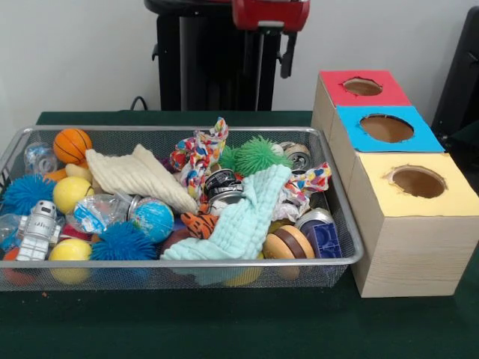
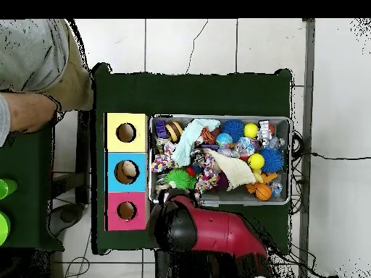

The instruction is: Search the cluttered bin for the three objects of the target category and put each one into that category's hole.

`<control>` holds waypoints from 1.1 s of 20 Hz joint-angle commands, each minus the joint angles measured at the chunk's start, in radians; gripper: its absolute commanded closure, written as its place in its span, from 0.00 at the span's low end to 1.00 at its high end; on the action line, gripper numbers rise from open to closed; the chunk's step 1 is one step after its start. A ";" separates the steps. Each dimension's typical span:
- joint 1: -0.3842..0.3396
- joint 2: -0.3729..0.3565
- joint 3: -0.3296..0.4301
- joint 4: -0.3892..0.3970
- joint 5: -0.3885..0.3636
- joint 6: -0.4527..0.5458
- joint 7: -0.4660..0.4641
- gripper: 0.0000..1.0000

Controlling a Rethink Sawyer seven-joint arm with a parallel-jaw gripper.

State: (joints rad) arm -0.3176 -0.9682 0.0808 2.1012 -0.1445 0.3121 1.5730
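Note:
The wire mesh bin [image 1: 187, 263] is full of clutter; it also shows in the overhead view [image 2: 217, 116]. One printed rag [image 1: 198, 153] stands up at the bin's back middle, also seen from overhead [image 2: 205, 174]. A second printed rag [image 1: 307, 185] lies toward the boxes, beside a mint-green cloth [image 1: 243, 217]; it shows from overhead too [image 2: 164, 161]. I see no third rag. The yellow-topped hole [image 1: 418, 182] is in the nearest box, and shows overhead [image 2: 126, 132]. My gripper [image 1: 263, 41] hangs drawn back above the bin's far edge, holding nothing I can see; overhead, the arm's black end [image 2: 171, 221] covers it.
A blue-topped hole [image 1: 386, 128] and a red-topped hole [image 1: 362, 87] sit behind the yellow one. The bin also holds a cream cloth [image 1: 138, 176], balls, spiky toys, cans, a globe [image 1: 153, 218] and a toy robot [image 1: 39, 230]. A person's arm [image 2: 29, 108] shows at the overhead view's left edge.

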 commanded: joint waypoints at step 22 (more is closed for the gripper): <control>-0.236 0.350 0.385 -0.524 -0.336 0.077 -0.101 0.00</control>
State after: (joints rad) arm -0.5874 -0.7389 0.3897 1.7660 -0.4182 0.2923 1.5730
